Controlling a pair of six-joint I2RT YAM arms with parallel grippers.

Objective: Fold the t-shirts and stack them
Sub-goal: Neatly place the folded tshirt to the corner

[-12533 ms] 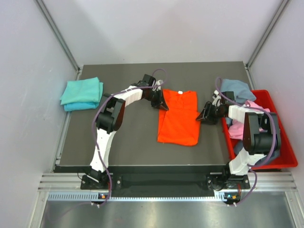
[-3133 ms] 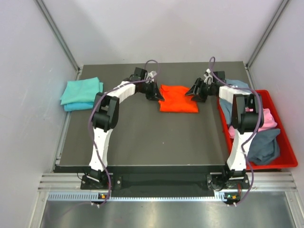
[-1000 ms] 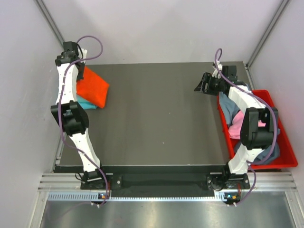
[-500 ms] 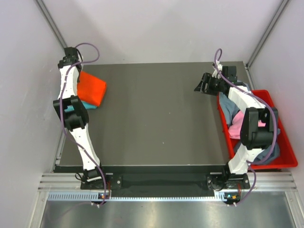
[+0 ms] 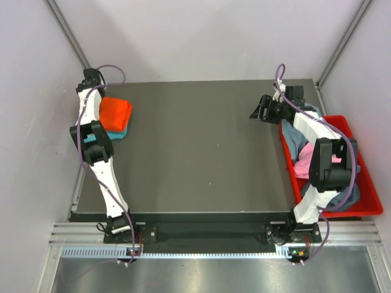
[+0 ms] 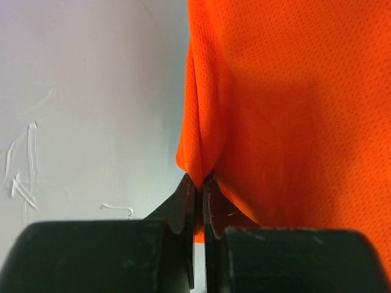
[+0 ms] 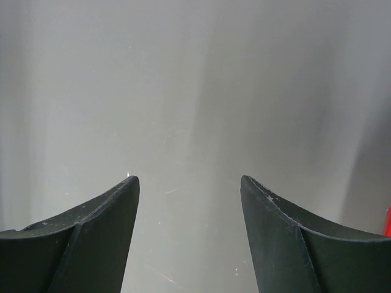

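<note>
Stacking step: at the upper left of the top view, the left gripper is clamping an edge of the folded orange shirt, which is lying on the teal pile at the left edge of the table. At the upper right, the right gripper is hovering with jaws apart and empty beside the red bin holding the remaining shirts. The next move probably calls for releasing the orange shirt and fetching another from the bin.

The whole table is viewed steeply from above, behind the arm bases. Its far-left orange t-shirt is shared with the very close left wrist view; the table is faced closely from the right wrist.
</note>
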